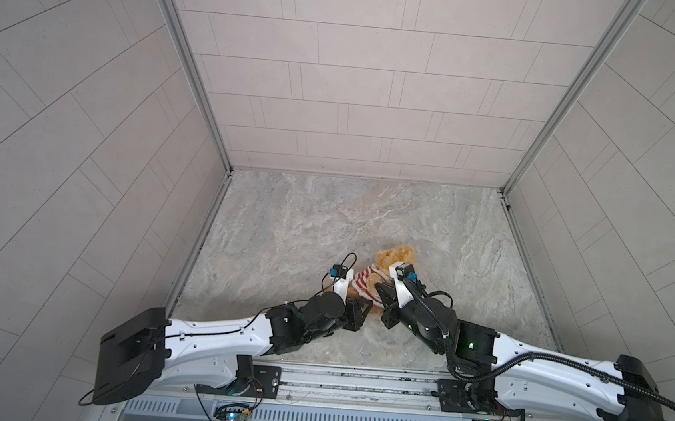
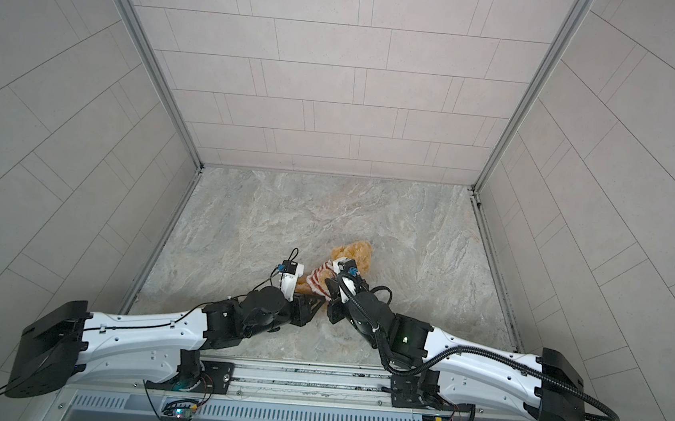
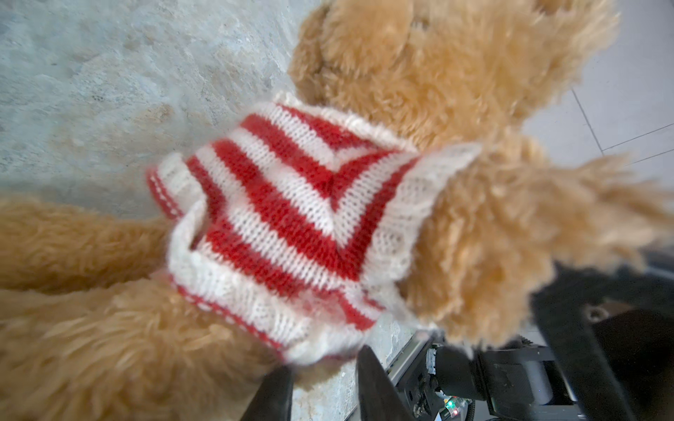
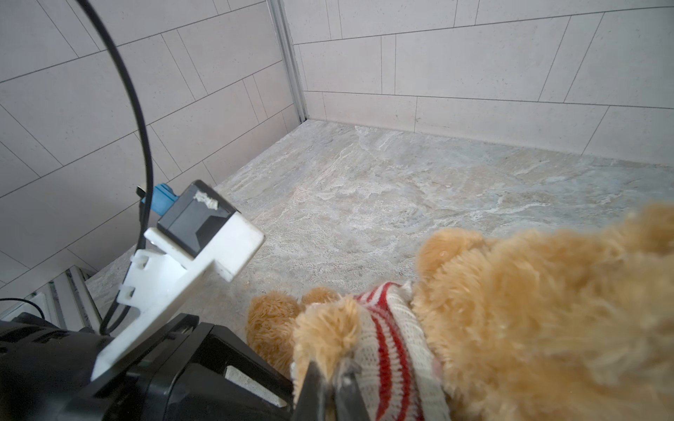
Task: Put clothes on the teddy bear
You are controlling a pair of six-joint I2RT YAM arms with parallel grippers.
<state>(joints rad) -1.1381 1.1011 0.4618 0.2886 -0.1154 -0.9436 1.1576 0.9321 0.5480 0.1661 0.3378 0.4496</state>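
Note:
The teddy bear [image 1: 397,257] [image 2: 356,250] lies on the marble table, head toward the back wall, between both grippers. A red-and-white striped sweater [image 1: 363,281] [image 3: 291,218] covers its torso. In the left wrist view the bear's [image 3: 456,91] head and one bare arm stick out of the knit. My left gripper [image 3: 322,359] [image 1: 361,305] stands at the sweater's lower hem with its jaws apart and table showing between them. My right gripper [image 4: 330,364] [image 1: 380,296] is shut on the fur of the bear's [image 4: 547,310] arm, right beside the sweater's [image 4: 390,328] edge.
Tiled walls close the table [image 1: 326,219] in at the back and on both sides. A metal rail [image 1: 354,381] runs along the front edge. The left arm's camera mount [image 4: 204,233] and its cable stand close beside the bear.

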